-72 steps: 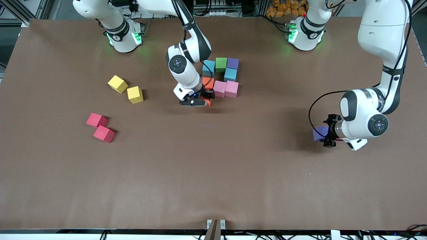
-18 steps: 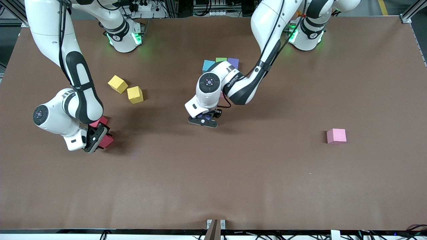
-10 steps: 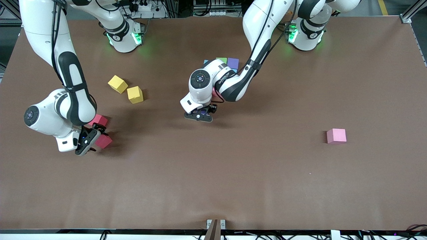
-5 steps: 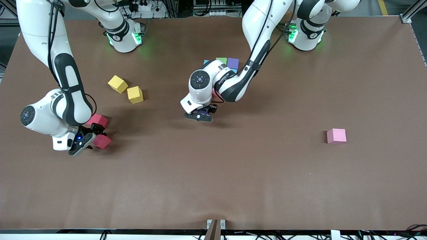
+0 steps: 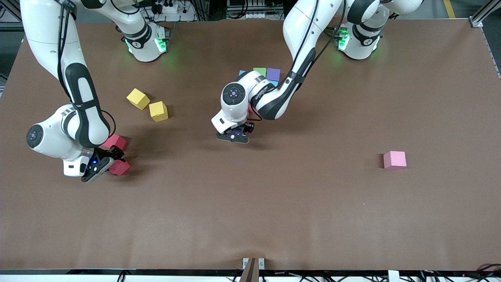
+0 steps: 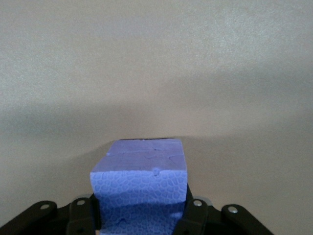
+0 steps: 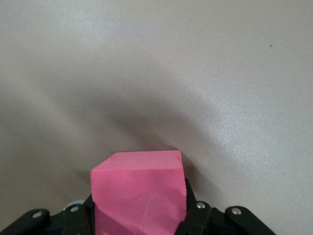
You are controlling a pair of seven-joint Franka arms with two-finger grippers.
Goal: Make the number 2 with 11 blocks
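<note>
My left gripper (image 5: pixel 236 136) hangs low over the table beside the part-built number 2, shut on a purple block (image 6: pixel 139 181) whose sides both fingers press. Of the number 2, only a cyan block (image 5: pixel 242 73), a green block (image 5: pixel 259 71), a purple block (image 5: pixel 273 73), a cyan sliver and a bit of a pink block show; the left arm hides the rest. My right gripper (image 5: pixel 110 161) is down at the right arm's end of the table, shut on a red-pink block (image 7: pixel 139 188). A second red-pink block (image 5: pixel 115 141) lies just beside it. A pink block (image 5: pixel 394 159) sits alone toward the left arm's end.
Two yellow cubes (image 5: pixel 137 98) (image 5: pixel 158 111) lie between the red-pink blocks and the right arm's base. The brown table (image 5: pixel 250 203) stretches bare toward the front camera.
My right gripper's fingers have closed onto the red-pink block after settling around it. The left arm with its purple block has hardly moved.
</note>
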